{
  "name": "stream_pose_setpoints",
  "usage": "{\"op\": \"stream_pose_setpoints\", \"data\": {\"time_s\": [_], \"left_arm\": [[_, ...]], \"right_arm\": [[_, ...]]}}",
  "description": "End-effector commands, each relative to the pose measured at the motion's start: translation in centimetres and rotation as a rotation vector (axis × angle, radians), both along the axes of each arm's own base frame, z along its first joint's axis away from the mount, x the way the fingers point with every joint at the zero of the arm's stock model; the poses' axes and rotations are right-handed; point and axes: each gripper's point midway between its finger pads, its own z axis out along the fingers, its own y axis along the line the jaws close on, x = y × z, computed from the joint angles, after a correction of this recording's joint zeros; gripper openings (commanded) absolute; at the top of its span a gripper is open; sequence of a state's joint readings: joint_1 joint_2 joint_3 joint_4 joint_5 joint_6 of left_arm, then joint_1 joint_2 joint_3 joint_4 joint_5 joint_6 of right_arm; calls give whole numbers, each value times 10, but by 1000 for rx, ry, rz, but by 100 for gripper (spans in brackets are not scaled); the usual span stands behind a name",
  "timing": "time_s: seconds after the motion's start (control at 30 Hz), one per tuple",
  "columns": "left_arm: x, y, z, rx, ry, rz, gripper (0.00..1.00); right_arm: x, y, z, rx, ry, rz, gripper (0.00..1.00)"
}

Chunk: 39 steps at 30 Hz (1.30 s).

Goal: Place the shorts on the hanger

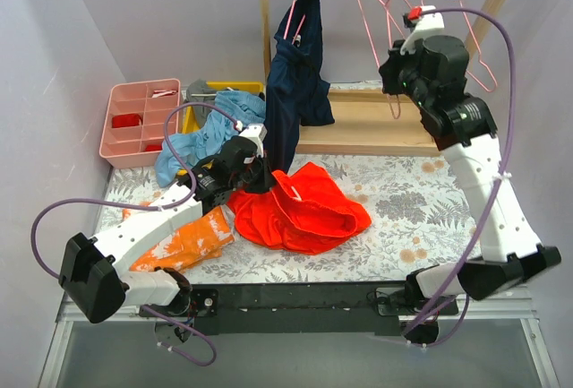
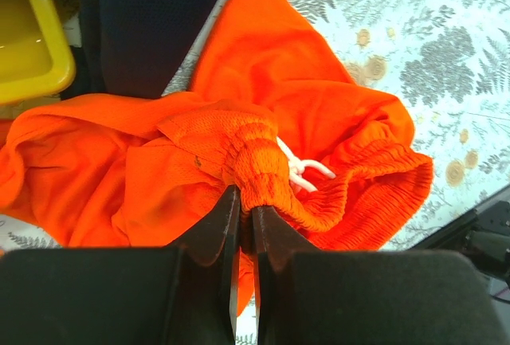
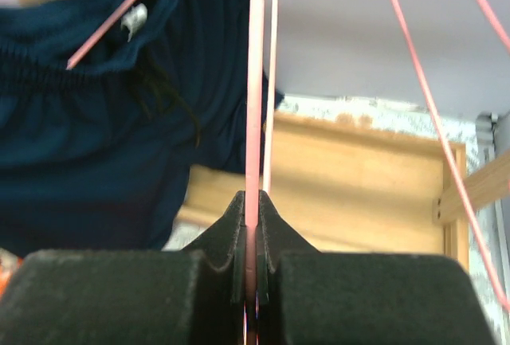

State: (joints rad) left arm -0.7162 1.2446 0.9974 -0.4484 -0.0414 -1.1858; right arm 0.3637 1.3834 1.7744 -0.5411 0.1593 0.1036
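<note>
The red-orange shorts (image 1: 300,211) lie bunched on the patterned table, in front of the rack. My left gripper (image 1: 253,176) is shut on the shorts' ribbed waistband (image 2: 259,166), at their left edge; a white drawstring (image 2: 301,171) shows beside the grip. My right gripper (image 1: 391,73) is raised at the rack and shut on the thin pink wire of a hanger (image 3: 255,82), which runs straight up between the jaws. That hanger (image 1: 380,12) hangs with other pink hangers from the rack's top bar.
A navy garment (image 1: 295,83) hangs on a pink hanger at the wooden rack's (image 1: 394,128) left post. A patterned orange garment (image 1: 183,240) lies under my left arm. A blue cloth (image 1: 201,137), yellow bin (image 1: 228,90) and pink compartment tray (image 1: 139,119) stand at the back left.
</note>
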Motion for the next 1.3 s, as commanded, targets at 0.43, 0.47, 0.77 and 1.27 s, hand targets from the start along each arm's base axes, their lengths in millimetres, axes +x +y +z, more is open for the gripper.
{"op": "stream_pose_setpoints", "data": {"time_s": [0.43,0.47,0.77,1.27], "left_arm": [[27,34,-34,134,69,200,0],[29,39,-36,142,76,206,0],[43,47,-36,184,101,205,0],[41,45,-13,152,72,168,0]], "right_arm": [[-264,23,-131,255,450,547,1],[-271,25,-137,271,468,567,1],[-314,25,-179,293,584,672,1],[-309,37,-190,275,626,768,1]]}}
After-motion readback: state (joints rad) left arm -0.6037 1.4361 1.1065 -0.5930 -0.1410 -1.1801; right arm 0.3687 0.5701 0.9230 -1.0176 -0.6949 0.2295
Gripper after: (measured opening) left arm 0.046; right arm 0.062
